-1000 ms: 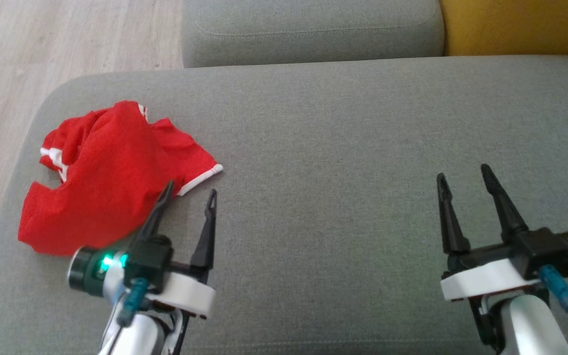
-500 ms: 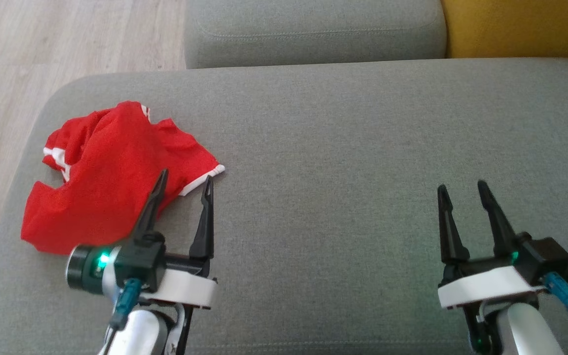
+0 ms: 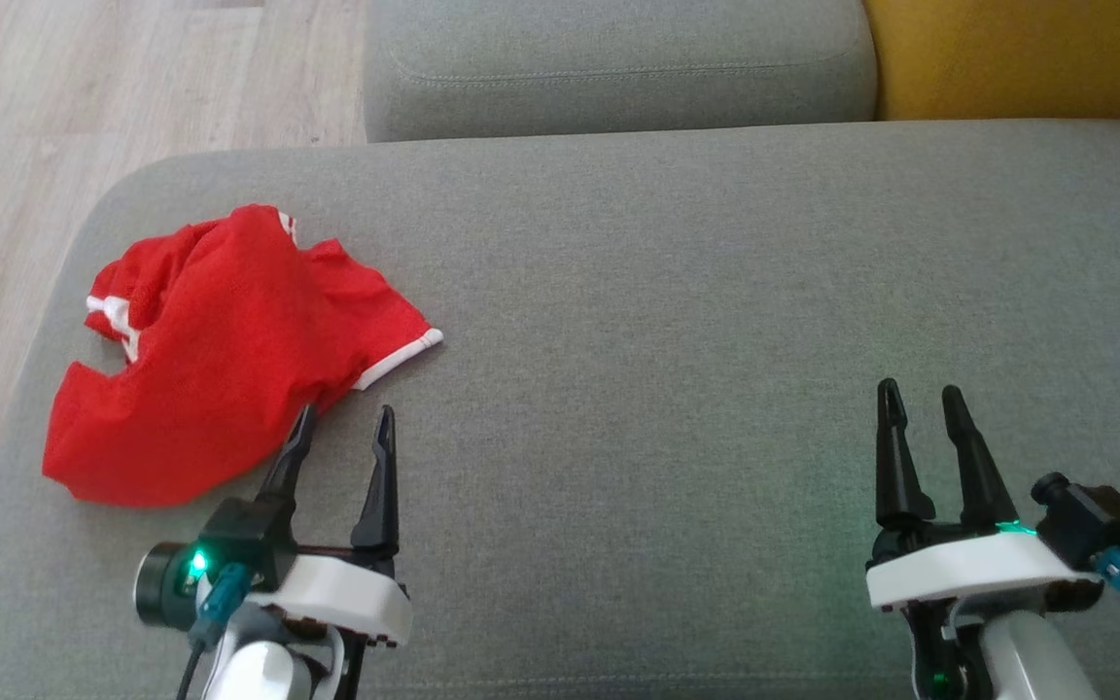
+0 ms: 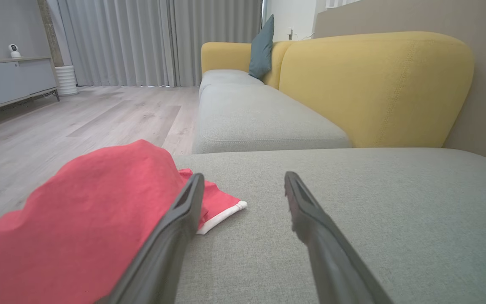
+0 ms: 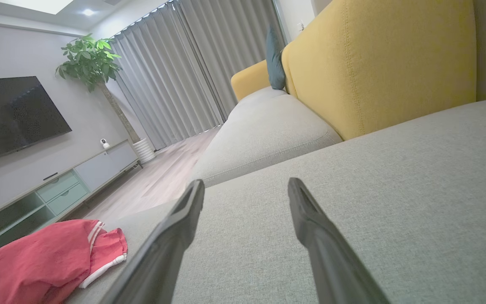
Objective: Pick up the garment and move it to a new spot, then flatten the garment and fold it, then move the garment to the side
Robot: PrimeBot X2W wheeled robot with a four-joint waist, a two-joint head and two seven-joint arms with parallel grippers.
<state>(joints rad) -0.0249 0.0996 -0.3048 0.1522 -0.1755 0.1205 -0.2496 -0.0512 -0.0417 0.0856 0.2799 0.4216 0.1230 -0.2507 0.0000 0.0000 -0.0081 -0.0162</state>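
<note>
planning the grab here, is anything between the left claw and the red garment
Nothing visible stands in the way. The open left claw sits right at the near edge of the red garment, with just bare grey cushion around them.

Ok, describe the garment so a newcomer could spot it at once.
Take the wide grey seat cushion and go to its left end, by the wooden floor. The garment lies there crumpled, just ahead of the open left gripper. It is the only bright red thing on the cushion, with white trim.
</note>
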